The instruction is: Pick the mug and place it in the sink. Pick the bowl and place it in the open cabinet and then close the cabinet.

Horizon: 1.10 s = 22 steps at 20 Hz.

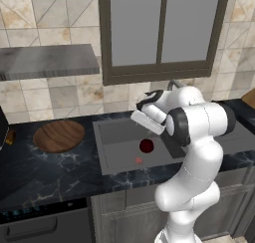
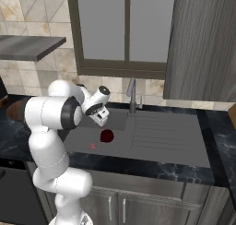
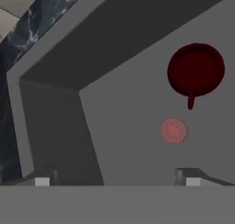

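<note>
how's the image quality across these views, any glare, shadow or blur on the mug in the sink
Left base view: flat even light, no glare, the mug reads as a dark red disc in the sink. Right base view: equally flat, mug crisp but small. Hand view: slightly soft, the basin's far and left walls shaded darker, mug interior nearly black.

Dark red mug [image 3: 196, 70] upright in grey sink [image 1: 119, 132]; wooden bowl [image 1: 59, 135] on the surface at sink's 9 o'clock

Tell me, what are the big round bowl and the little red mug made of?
The bowl looks like brown wood: you can see curved grain rings across it. The mug, sitting in the sink, is smooth, dull dark red, maybe ceramic or plastic; the pictures cannot settle which.
</note>
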### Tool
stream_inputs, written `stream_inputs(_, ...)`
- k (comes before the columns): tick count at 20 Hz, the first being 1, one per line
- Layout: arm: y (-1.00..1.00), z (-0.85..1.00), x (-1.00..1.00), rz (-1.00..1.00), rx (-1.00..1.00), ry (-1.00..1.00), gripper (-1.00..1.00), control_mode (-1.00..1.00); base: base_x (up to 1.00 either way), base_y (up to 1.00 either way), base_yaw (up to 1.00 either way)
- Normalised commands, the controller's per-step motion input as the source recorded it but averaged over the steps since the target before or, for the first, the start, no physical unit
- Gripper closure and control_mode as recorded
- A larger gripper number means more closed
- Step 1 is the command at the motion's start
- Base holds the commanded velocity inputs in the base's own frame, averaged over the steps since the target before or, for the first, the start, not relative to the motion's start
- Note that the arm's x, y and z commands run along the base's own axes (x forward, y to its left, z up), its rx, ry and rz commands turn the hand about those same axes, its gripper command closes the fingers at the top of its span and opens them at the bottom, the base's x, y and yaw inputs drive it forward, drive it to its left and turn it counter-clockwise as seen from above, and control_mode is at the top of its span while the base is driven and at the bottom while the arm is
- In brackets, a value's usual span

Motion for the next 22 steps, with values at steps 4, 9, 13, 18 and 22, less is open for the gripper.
stream_inputs(4,0.39,0.65,0.00,0.20,0.18,0.01,-1.00,-1.00,0.00,0.00,0.00)
stream_inputs(9,0.83,0.25,0.00,0.15,0.08,0.04,-1.00,-1.00,0.00,0.00,0.00)
stream_inputs(13,0.99,0.18,0.00,0.05,0.00,0.00,-1.00,-1.00,0.00,0.00,0.00)
stream_inputs(18,0.74,0.02,0.04,0.00,0.00,-0.01,-1.00,-1.00,0.00,0.00,0.00)
stream_inputs(22,0.37,-0.08,0.08,-0.03,0.02,-0.01,-1.00,-1.00,0.00,0.00,0.00)
